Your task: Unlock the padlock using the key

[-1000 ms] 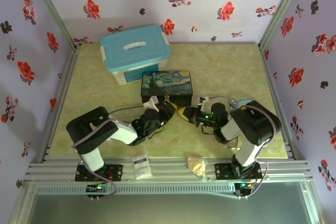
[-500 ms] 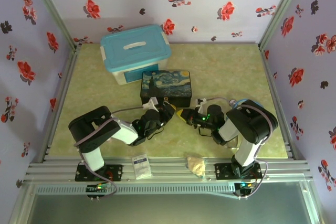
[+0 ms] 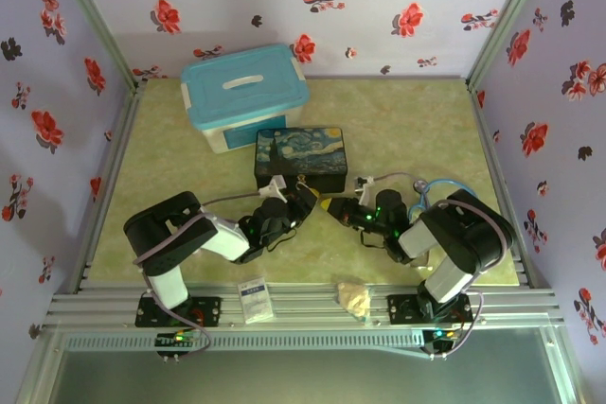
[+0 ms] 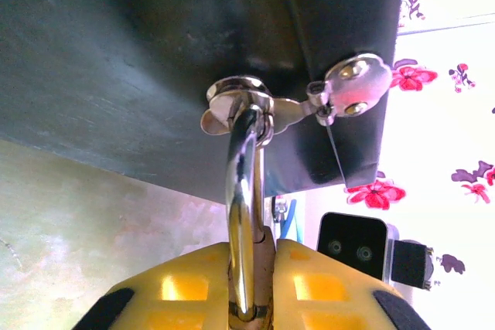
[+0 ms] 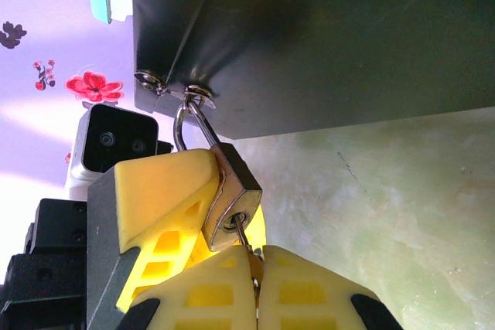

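The small brass padlock (image 5: pixel 232 191) hangs by its silver shackle (image 4: pixel 244 206) from the brass clasp (image 4: pixel 240 106) on the front of the dark-blue painted box (image 3: pixel 301 158). My left gripper (image 4: pixel 251 276) is shut on the padlock body, its yellow fingers (image 5: pixel 162 183) pressing both sides. The thin dark key (image 5: pixel 246 236) sticks in the keyhole on the padlock's underside. My right gripper (image 5: pixel 257 256) is shut on the key's head, just below the padlock. In the top view the left gripper (image 3: pixel 305 202) and the right gripper (image 3: pixel 331 207) meet tip to tip in front of the box.
A white bin with a light-blue lid (image 3: pixel 244 92) stands behind the box at the back left. A small white packet (image 3: pixel 254 298) and a crumpled beige piece (image 3: pixel 354 298) lie on the rail at the near edge. Patterned walls enclose the green table (image 3: pixel 417 130).
The right arm's elbow and forearm have swung out to the right and nearer, while its gripper stays at the padlock. The left arm has not moved.
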Robot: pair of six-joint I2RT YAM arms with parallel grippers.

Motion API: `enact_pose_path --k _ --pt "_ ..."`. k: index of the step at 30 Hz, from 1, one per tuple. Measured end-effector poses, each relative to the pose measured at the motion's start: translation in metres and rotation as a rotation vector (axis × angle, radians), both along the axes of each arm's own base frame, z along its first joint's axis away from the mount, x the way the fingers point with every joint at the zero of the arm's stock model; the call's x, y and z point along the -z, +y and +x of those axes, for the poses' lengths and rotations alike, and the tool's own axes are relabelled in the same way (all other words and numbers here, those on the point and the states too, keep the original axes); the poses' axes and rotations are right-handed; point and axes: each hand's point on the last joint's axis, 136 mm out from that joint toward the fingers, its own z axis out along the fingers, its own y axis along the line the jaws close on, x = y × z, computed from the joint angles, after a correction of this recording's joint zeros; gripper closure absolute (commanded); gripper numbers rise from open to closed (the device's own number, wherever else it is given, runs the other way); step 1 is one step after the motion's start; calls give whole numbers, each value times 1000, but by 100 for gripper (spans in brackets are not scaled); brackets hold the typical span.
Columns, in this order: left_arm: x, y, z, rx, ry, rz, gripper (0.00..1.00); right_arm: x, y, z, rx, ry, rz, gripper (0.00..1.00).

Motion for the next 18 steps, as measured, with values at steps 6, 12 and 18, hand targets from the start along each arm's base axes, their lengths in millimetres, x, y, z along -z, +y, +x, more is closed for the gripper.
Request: enact_pose_path --k 6,12,18 --pt "2 0 0 -2 7 0 100 2 3 -2 33 6 9 100" --pt "2 -1 2 -8 -1 -12 100 -1 3 0 81 87 52 100" --pt "-17 -4 3 -3 -44 -80 100 -19 -2 2 87 179 153 100"
